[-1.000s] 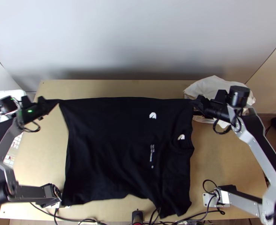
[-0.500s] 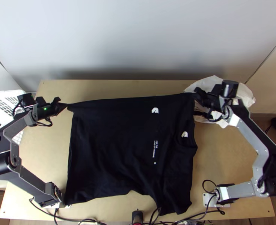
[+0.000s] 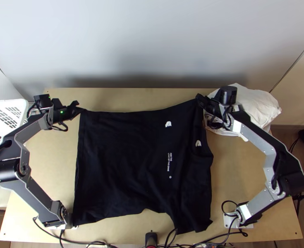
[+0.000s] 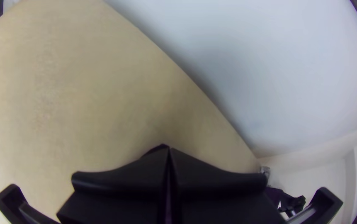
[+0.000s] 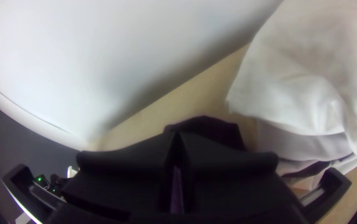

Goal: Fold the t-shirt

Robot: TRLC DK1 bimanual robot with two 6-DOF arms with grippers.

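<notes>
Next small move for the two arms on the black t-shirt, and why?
I'd ease the left tool and right tool slightly apart before folding. Each grips one end of the t-shirt's far edge, and that edge bows toward the near side between them, so a little tension would probably straighten it for a cleaner fold.

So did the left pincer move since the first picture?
Yes. In the top view, the left pincer has moved to the right, farther away from the white basket.
</notes>
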